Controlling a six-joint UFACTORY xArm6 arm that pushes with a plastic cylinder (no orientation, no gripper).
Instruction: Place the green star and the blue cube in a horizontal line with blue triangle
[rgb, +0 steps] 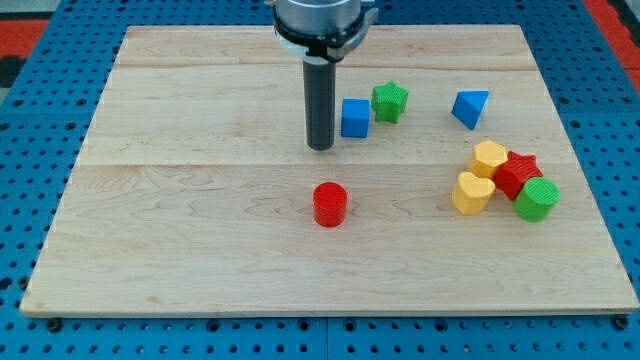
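Camera view: my tip, a gripless tool holding nothing, sits just left of blue cube; green star and blue triangle seem roughly level; next, nudge cube slightly upward.

No text, label, brand, number or sign can be read anywhere in the view; the wooden board shows only plain grain from edge to edge; the blocks carry no markings; the blue pegboard around the board's edges has only rows of holes; the rod and its metal collar at the view's top bear no legible print.
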